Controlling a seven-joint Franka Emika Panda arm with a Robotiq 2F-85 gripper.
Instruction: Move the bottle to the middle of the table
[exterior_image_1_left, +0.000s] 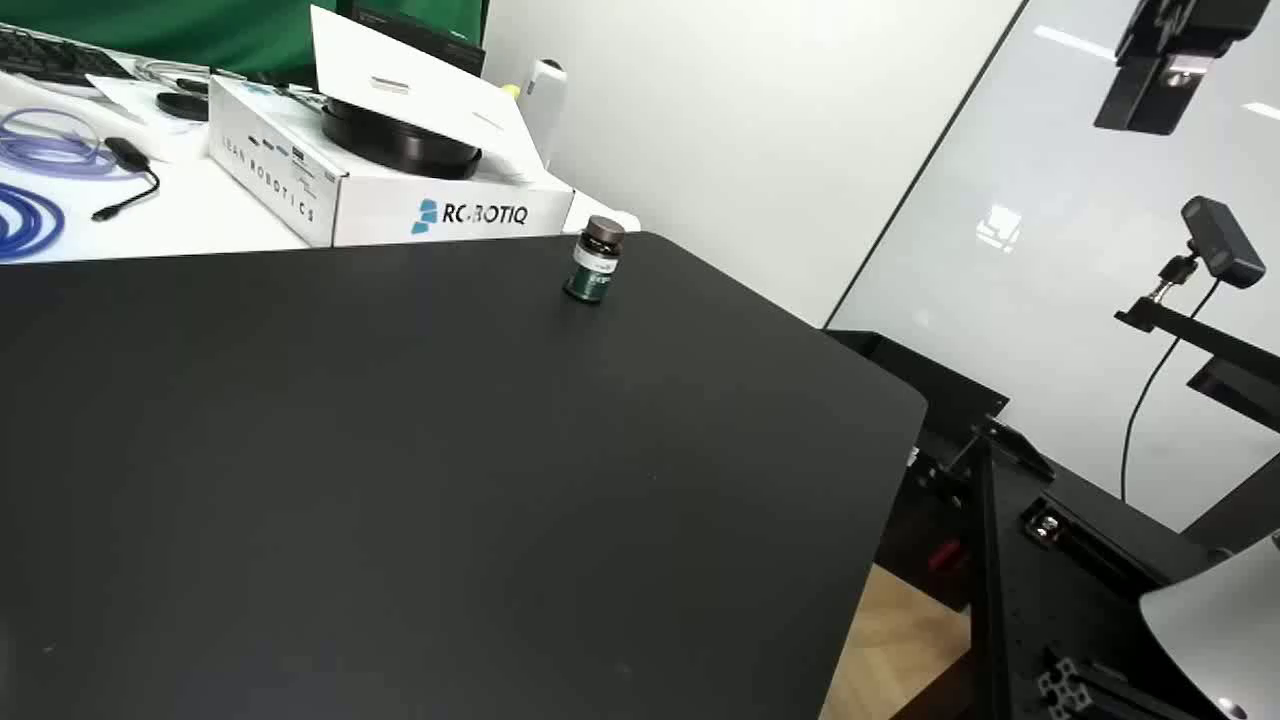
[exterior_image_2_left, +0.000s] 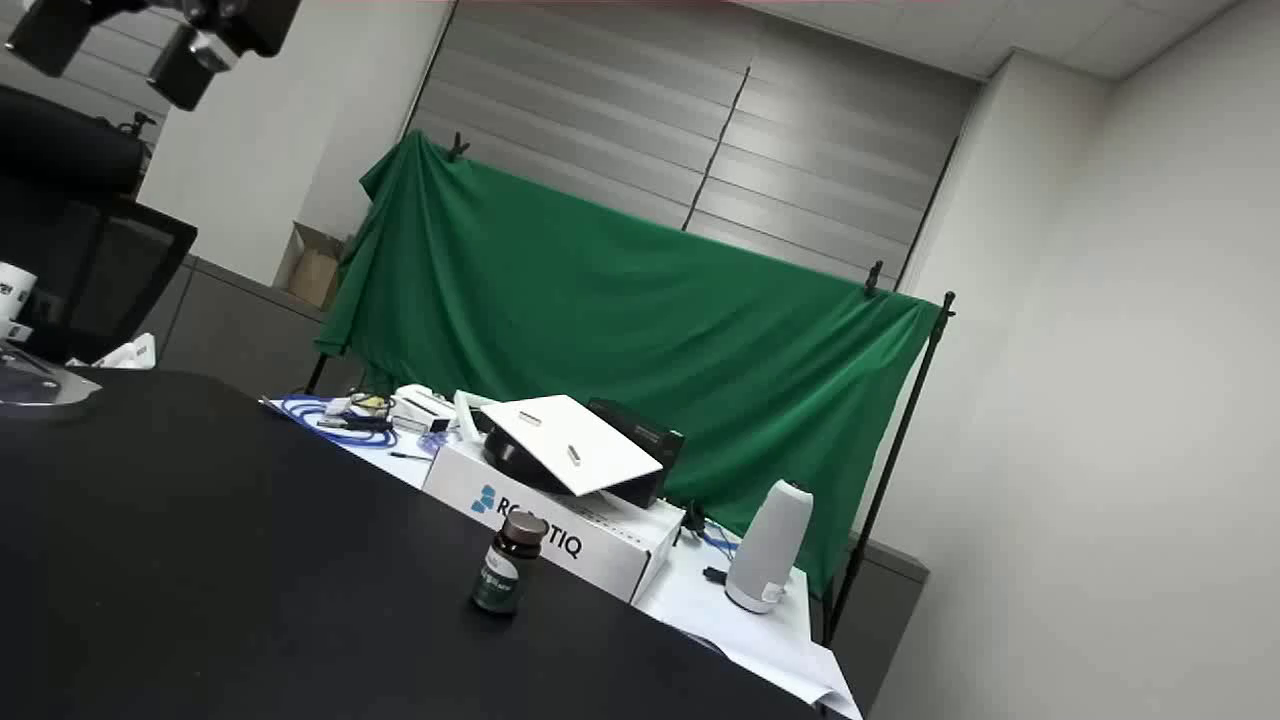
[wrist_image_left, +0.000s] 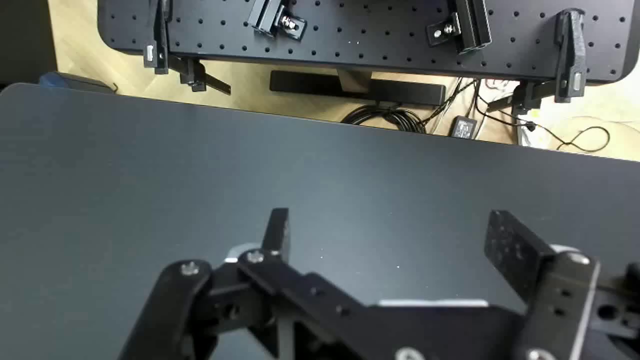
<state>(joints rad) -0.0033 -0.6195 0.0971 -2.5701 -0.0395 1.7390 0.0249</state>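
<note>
The bottle, with a grey-brown cap, dark neck, white label band and green lower part, stands upright near the far edge of the black table in both exterior views (exterior_image_1_left: 594, 262) (exterior_image_2_left: 507, 565). It is out of view in the wrist view. The black table top shows in both exterior views (exterior_image_1_left: 420, 450) (exterior_image_2_left: 250, 570) and in the wrist view (wrist_image_left: 150, 165). My gripper (wrist_image_left: 391, 212) is open and empty, with its two fingers wide apart above the table. In an exterior view it hangs high at the upper left (exterior_image_2_left: 115, 60), well apart from the bottle.
A white printed cardboard box (exterior_image_1_left: 450, 215) sits behind the bottle on a white side table, with a tilted white panel (exterior_image_1_left: 420, 85) on top. A white rounded device (exterior_image_2_left: 770, 550) stands beside it. A black perforated base plate (wrist_image_left: 345, 40) lies past the table edge, across a gap.
</note>
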